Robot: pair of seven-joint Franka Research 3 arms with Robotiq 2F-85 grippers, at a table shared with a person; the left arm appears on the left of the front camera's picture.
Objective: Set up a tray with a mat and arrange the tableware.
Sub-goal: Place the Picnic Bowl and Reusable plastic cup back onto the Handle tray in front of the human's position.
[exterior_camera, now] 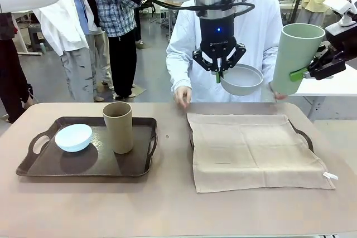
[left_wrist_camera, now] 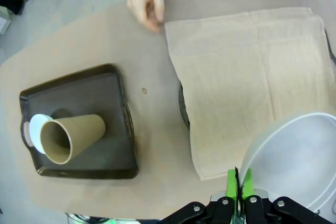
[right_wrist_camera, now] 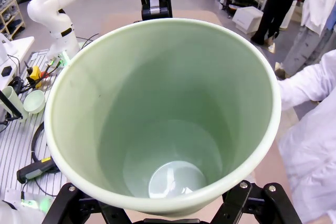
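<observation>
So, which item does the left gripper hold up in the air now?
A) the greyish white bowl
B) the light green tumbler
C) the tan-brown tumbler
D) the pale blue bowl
A: the left gripper is shut on the rim of the greyish white bowl, which hangs clear of the table.

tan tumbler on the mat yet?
No, the tan tumbler stands upright on the bare dark tray, beside the pale blue bowl, apart from the mat.

Looks like a robotics lab: white coat (exterior_camera: pixel 268 32) on the person across the desk (exterior_camera: pixel 167 210), bystanders (exterior_camera: pixel 72 32) standing behind on bare grey floor (exterior_camera: pixel 150 76), a second desk (right_wrist_camera: pixel 16 150) strewn with cables (right_wrist_camera: pixel 35 129) and tools (right_wrist_camera: pixel 32 170), boxes (right_wrist_camera: pixel 247 19) and shelving (right_wrist_camera: pixel 8 17) farther back.
</observation>
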